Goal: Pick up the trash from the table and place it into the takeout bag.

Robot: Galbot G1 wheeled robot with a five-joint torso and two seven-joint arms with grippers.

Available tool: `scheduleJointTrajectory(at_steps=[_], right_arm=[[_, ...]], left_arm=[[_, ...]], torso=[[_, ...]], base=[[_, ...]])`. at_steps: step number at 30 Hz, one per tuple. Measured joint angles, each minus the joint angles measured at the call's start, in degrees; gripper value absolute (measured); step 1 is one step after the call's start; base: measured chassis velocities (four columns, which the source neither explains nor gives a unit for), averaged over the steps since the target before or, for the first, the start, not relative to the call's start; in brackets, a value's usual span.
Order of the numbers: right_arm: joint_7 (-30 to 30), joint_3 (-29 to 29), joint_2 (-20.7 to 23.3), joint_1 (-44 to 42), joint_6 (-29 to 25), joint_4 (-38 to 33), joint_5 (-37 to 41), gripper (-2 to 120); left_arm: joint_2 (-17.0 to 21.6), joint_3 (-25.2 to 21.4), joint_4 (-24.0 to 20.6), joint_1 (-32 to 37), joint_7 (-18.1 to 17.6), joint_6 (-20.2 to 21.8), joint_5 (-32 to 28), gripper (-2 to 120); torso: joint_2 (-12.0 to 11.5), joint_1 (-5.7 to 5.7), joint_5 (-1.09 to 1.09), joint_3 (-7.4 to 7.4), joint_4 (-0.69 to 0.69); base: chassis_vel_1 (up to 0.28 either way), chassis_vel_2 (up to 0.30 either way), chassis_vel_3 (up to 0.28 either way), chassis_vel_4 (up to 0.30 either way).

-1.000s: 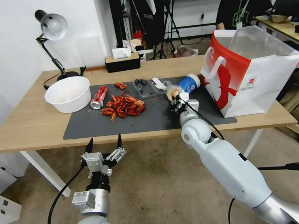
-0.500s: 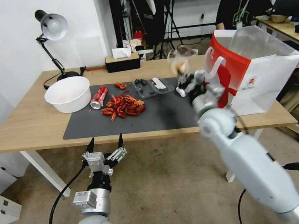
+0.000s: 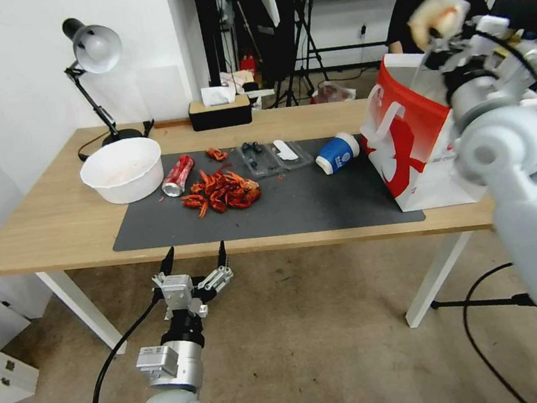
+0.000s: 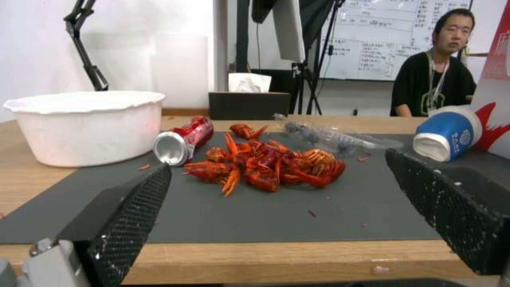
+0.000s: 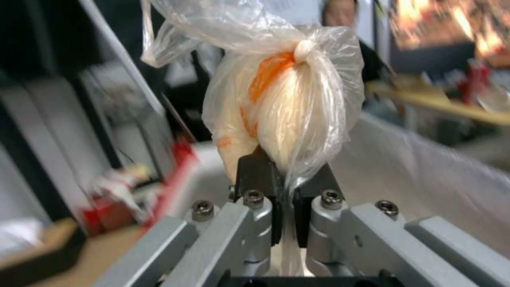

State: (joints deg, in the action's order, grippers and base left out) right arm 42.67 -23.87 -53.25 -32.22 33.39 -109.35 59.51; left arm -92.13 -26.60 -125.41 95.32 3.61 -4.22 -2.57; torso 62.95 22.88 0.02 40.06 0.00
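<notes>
Since before, my right claw (image 3: 440,30) has carried the food bag (image 3: 433,11) above the takeout bag (image 3: 429,138); can (image 3: 177,175), cup (image 3: 337,153), bowl (image 3: 121,169), leftovers (image 3: 222,190) remain at twelve o'clock. Left claw (image 3: 195,259) hangs wide.

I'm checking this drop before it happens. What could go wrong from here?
The right gripper pinches only thin film of the small clear knotted food bag; it may slip or tear.

It's held high above the red-and-white paper takeout bag, over the opening, but a release could miss.

Descending, the arm might push the bag's rim.
</notes>
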Motion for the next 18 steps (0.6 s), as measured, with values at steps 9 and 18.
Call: scheduleJointTrajectory(at_steps=[9,18], right_arm=[[11.5,-1.5,0.2,2.0,6.2,1.8,14.9,1],[14.4,-1.7,0.8,2.3,6.5,2.1,18.7,22]], left_arm=[[0.0,0.0,-0.1,0.5,0.0,-0.8,0.1,100],[0.0,0.4,-0.1,0.5,0.1,-1.0,0.6,100]], torso=[[0.0,0.00,-0.02,0.00,0.01],[0.0,0.00,-0.02,0.00,0.01]], base=[[0.000,0.000,0.000,0.000],[0.000,0.000,0.000,0.000]])
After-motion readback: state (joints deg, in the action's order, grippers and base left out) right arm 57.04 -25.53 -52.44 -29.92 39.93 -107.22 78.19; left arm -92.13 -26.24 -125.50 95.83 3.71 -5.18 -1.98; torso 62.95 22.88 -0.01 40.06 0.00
